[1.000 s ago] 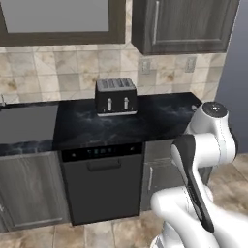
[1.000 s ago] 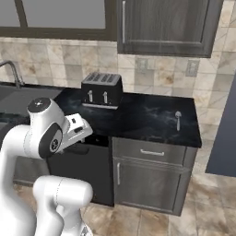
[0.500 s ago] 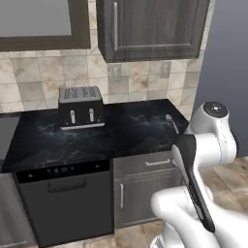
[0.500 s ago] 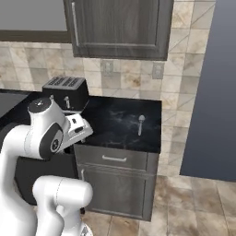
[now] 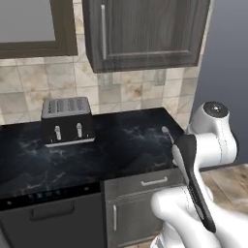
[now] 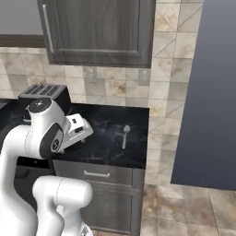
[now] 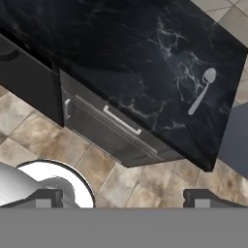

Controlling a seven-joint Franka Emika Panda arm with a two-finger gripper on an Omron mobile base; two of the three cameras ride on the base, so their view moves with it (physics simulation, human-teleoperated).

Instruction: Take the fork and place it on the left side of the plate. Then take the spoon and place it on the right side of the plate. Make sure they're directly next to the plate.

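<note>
The spoon (image 6: 125,136) is seen lying flat on the dark desk (image 6: 106,143) near its right end, bowl toward the back edge. It is judged light, stiff and slippery; hold is best taken across the thin handle. The jaws of the gripper (image 7: 125,198) are spread wide, nothing held.
</note>
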